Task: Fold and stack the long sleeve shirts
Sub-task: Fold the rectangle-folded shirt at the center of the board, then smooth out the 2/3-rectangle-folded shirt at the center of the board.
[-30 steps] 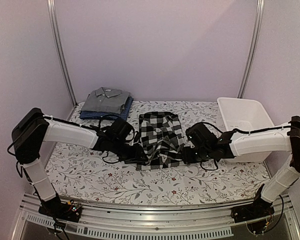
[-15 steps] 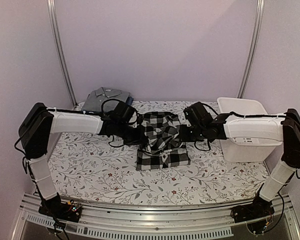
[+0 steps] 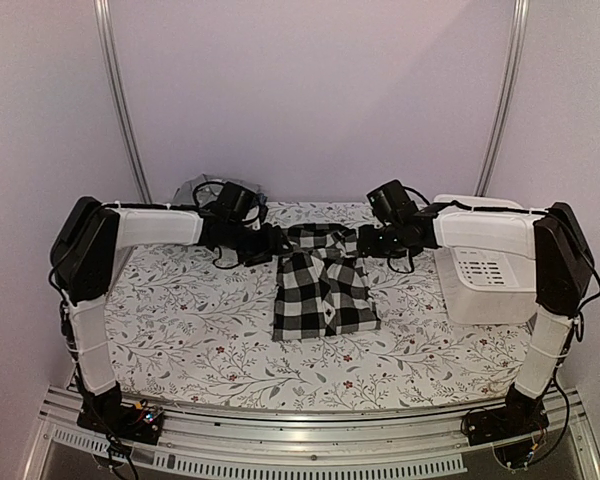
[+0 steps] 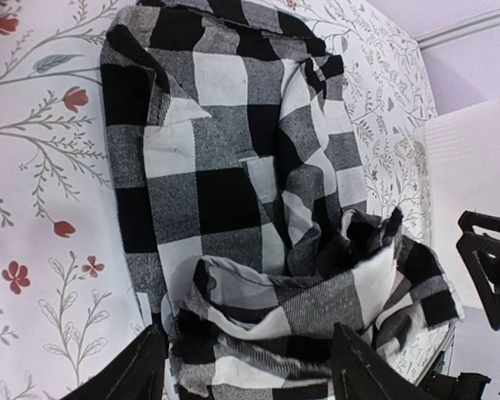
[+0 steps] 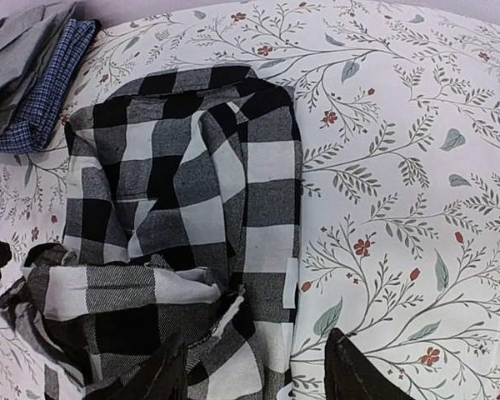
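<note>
The black-and-white checked shirt (image 3: pixel 323 285) lies in the middle of the table, with a bunched edge of it folded over toward its far end. My left gripper (image 3: pixel 275 245) is at the far left of that shirt. Its jaws stand wide open with the bunched checked cloth (image 4: pixel 275 308) lying between them. My right gripper (image 3: pixel 363 243) is at the far right, open over the shirt's right edge (image 5: pixel 267 250). The plain grey shirt (image 5: pixel 17 42) lies folded on the blue patterned shirt (image 5: pixel 42 100) at the far left, mostly hidden behind my left arm in the top view.
A white plastic basket (image 3: pixel 480 265) stands at the right of the table, partly under my right arm. The floral tablecloth (image 3: pixel 180 320) covers the table. Metal frame posts stand at the back corners.
Both grippers moved from the shirt's near end to its far end, carrying the near edge of the checked cloth over the shirt. Both arms now reach far across the table.
</note>
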